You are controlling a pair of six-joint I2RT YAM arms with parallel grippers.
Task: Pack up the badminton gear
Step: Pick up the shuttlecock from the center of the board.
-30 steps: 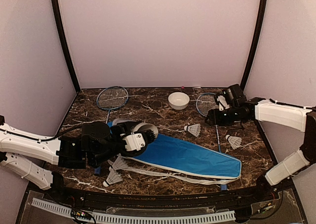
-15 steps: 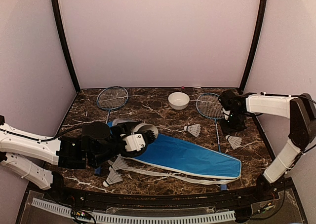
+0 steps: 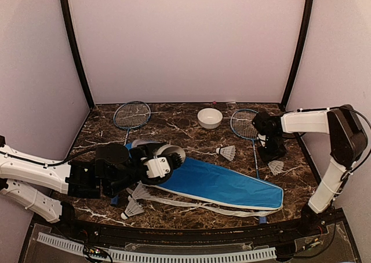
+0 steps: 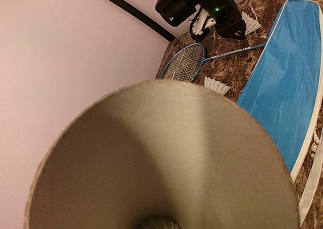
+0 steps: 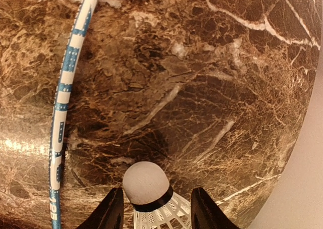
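My left gripper point(image 3: 152, 167) is shut on the long white tube point(image 3: 164, 154), which it holds tilted above the head end of the blue racket cover point(image 3: 223, 185). The tube's open mouth point(image 4: 161, 163) fills the left wrist view and hides the fingers. My right gripper point(image 3: 271, 152) points down at a white shuttlecock point(image 3: 276, 167). In the right wrist view the jaws point(image 5: 158, 192) straddle its cork point(image 5: 144, 182) with a gap on the right. Another shuttlecock point(image 3: 228, 153) lies mid-table, and two point(image 3: 139, 191) point(image 3: 133, 208) lie near the front left. Two blue rackets point(image 3: 131, 114) point(image 3: 243, 123) lie at the back.
A small white bowl point(image 3: 210, 117) stands at the back centre between the racket heads. The right racket's shaft point(image 5: 63, 118) runs just left of my right gripper. The cover's white strap point(image 3: 191, 208) trails along the front edge. Walls close in on three sides.
The right arm swung from over the right racket's head toward the front and down onto the right-hand shuttlecock, its jaws narrowing. The left arm and the tube stayed still.
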